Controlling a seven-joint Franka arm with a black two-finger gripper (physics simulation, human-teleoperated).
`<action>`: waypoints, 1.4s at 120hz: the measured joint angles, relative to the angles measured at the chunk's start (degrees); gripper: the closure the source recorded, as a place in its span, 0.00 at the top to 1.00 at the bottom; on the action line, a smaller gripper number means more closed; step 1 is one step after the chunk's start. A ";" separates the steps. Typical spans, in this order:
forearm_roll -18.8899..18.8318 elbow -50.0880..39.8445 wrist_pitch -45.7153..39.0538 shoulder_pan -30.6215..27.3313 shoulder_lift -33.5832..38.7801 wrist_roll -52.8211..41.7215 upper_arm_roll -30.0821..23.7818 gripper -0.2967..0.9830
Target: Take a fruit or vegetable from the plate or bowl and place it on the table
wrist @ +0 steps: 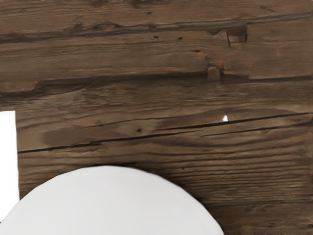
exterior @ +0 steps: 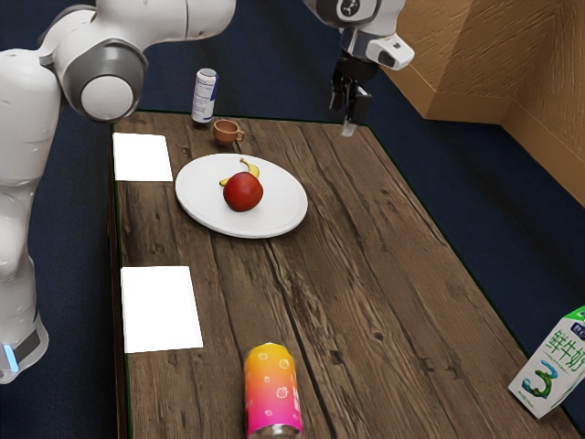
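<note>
How wide the gripper (exterior: 351,116) stands cannot be told. It should be centred over the red fruit (exterior: 243,192) before being lowered.

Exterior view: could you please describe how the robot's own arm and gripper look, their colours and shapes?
My arm is glossy white, with thick, rounded segments. One joint has a grey band around a white disc, and a narrow light-blue strip marks the lower part. My gripper is black and angular, with a pale grey lower end.
</note>
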State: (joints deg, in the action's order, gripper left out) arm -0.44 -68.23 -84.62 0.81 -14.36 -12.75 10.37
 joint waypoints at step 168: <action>-8.43 -42.79 -10.15 -0.94 29.60 44.05 14.75 0.77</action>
State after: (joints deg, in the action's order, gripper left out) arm -8.87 -111.02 -94.77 -0.13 15.25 31.30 25.12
